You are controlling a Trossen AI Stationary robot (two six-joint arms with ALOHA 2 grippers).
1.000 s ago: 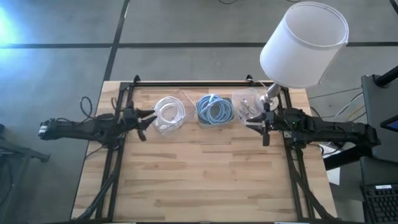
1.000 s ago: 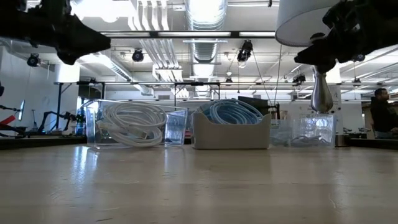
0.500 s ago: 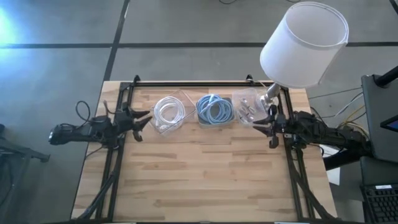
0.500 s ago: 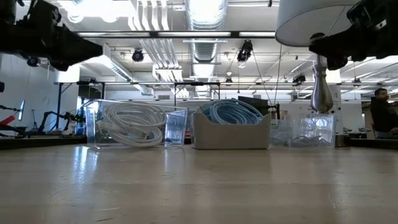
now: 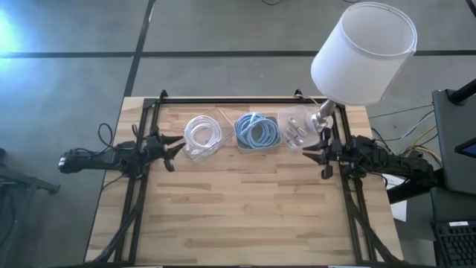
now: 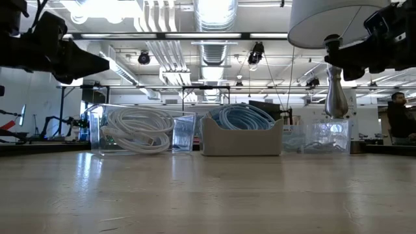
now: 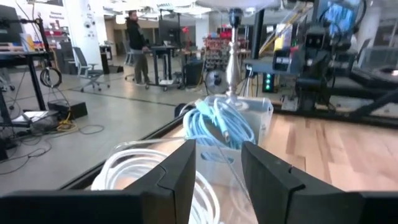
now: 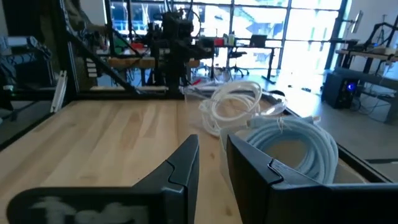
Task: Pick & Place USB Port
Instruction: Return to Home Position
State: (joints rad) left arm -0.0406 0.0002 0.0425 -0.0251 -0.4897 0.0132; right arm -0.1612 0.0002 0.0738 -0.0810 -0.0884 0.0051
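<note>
Three bins stand in a row at the table's far side: a clear bin of white cables (image 5: 201, 135), a grey bin of blue cables (image 5: 257, 132), and a clear bin of small USB parts (image 5: 296, 128). My left gripper (image 5: 175, 147) hovers above the table, just left of the white-cable bin, slightly open and empty. It points toward the bins in the left wrist view (image 7: 219, 162). My right gripper (image 5: 318, 155) hovers just right of the USB-parts bin, near its front, slightly open and empty. It also shows in the right wrist view (image 8: 212, 155).
A lamp with a white shade (image 5: 364, 52) and a metal stem (image 6: 336, 94) stands at the table's far right corner, just behind my right gripper. Black frame rails (image 5: 141, 186) run along the table's left and right sides. The near half of the wooden table (image 5: 238, 216) is bare.
My left gripper has come down a little beside the white-cable bin. My right gripper has drawn back slightly toward the table's right edge. The bins and cables have stayed where they were.
</note>
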